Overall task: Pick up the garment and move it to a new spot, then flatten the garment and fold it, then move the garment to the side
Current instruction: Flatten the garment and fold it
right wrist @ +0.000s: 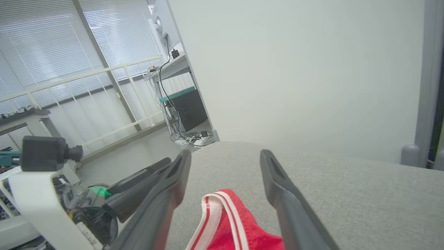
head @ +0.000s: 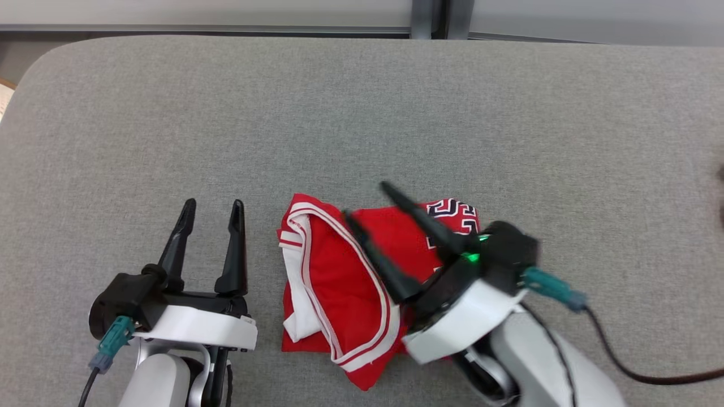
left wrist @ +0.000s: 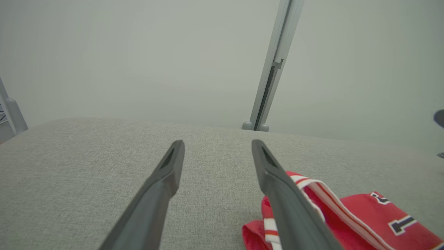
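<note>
The garment is a red jersey with white-and-red trim and dark lettering, lying bunched in a loose fold on the grey table near its front edge. My right gripper hovers just above it, angled up and to the left, jaws open with nothing between them; its wrist view has the jersey's trimmed edge below the fingers. To the left of the jersey my left gripper stands open and empty over bare cloth, and its wrist view has the garment at the lower right.
The grey fabric-covered table has a rounded far-left corner. A pale wall and a vertical metal post stand behind its far edge. A black cable trails from my right wrist. A dark object sits at the right edge.
</note>
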Motion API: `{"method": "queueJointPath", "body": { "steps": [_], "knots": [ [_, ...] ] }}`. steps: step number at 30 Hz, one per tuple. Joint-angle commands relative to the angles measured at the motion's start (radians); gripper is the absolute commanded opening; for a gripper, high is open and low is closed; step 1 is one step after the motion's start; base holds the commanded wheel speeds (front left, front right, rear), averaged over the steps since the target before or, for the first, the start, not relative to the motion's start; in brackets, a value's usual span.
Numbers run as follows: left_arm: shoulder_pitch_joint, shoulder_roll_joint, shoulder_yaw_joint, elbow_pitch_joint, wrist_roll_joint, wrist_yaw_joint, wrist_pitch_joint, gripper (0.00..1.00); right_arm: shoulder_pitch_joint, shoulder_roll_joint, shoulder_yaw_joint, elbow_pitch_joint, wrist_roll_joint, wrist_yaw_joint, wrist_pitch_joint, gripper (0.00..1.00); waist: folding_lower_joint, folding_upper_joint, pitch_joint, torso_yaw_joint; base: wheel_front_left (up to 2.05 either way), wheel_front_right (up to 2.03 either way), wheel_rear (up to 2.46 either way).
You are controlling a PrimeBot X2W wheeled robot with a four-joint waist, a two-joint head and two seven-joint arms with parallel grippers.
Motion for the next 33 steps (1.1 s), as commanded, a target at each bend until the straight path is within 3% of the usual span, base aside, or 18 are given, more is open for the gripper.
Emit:
{"method": "queueJointPath", "body": {
  "steps": [1, 11, 16, 21, 33],
  "knots": [
    [-0.006, 0.004, 0.008, 0.001, 0.005, 0.002, -0.001, 1.00, 0.019, -0.018, -0.026, -0.012, -0.010, -0.001, -0.014, 1.00, 0.0000, 0.0000, -0.005, -0.007, 0.00, 0.00, 0.00],
    [0.024, 0.027, 0.036, -0.012, 0.020, 0.012, -0.001, 1.00, 0.215, -0.124, -0.484, -0.126, -0.106, -0.001, 0.000, 1.00, 0.0000, 0.0000, -0.027, -0.053, 0.00, 0.00, 0.00],
    [0.044, 0.038, 0.043, -0.006, 0.020, 0.019, 0.000, 1.00, 0.342, -0.135, -0.653, -0.175, -0.142, 0.000, 0.037, 1.00, 0.0000, 0.0000, -0.049, -0.071, 0.00, 0.00, 0.00],
    [0.063, 0.052, 0.040, -0.011, 0.017, 0.022, 0.012, 1.00, 0.425, -0.105, -0.718, -0.241, -0.161, 0.000, 0.071, 1.00, 0.0000, 0.0000, -0.070, -0.081, 0.00, 0.00, 0.00],
    [0.072, 0.060, 0.025, -0.021, 0.012, 0.025, 0.023, 1.00, 0.455, -0.090, -0.716, -0.282, -0.179, -0.001, 0.107, 1.00, 0.0000, 0.0000, -0.082, -0.074, 0.00, 0.00, 0.00]
  ]
}}
